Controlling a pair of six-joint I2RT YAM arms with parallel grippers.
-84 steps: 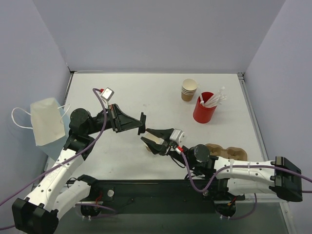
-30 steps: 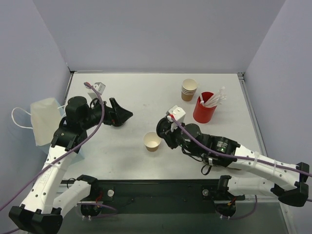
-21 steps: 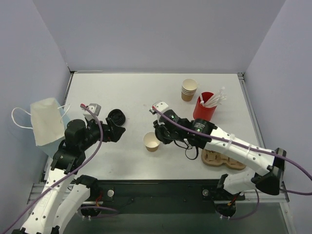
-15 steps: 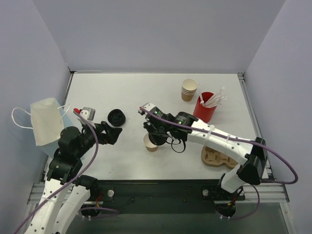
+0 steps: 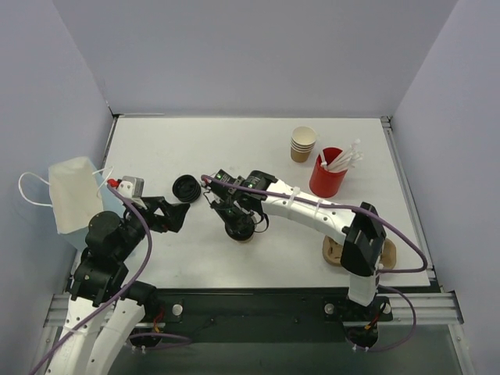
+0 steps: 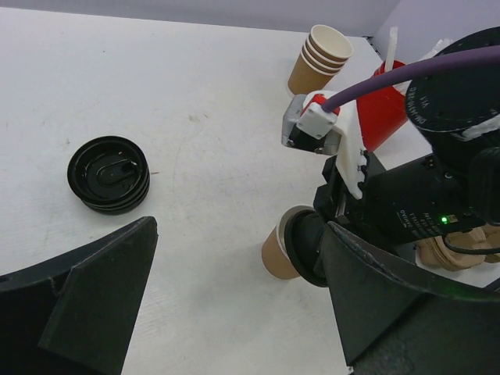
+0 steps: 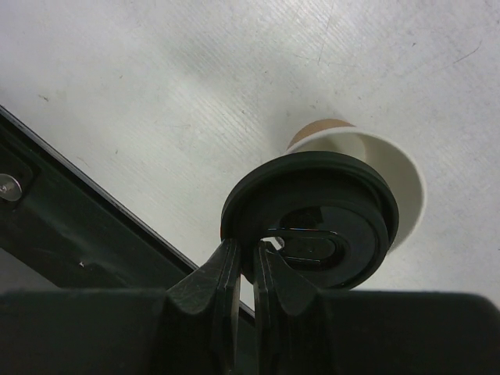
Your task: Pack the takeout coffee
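The takeout coffee's small brown paper cup [image 6: 275,255] [image 7: 321,127] stands open near the table's middle. My right gripper [image 7: 248,262] [image 5: 232,216] is shut on the rim of a round black lid [image 7: 311,219] [image 6: 308,247] [image 5: 238,226]. It holds the lid tilted just over the cup's mouth, covering most of it. The cup's white inside [image 7: 397,181] shows past the lid's edge. Whether lid and rim touch is not clear. My left gripper [image 6: 238,238] [image 5: 173,215] stands wide open to the cup's left, with nothing between its fingers.
A stack of loose black lids [image 5: 186,188] [image 6: 108,173] lies left of the cup. Stacked lidless brown cups [image 5: 303,144] and a red cup with white sticks [image 5: 326,173] stand at the back right. A brown cup carrier [image 5: 388,249] lies near right. A white bag [image 5: 76,194] hangs at the left edge.
The left arm left the stack of lids on the table and drew back to the near left. The right arm came down and brought a lid over the open cup.
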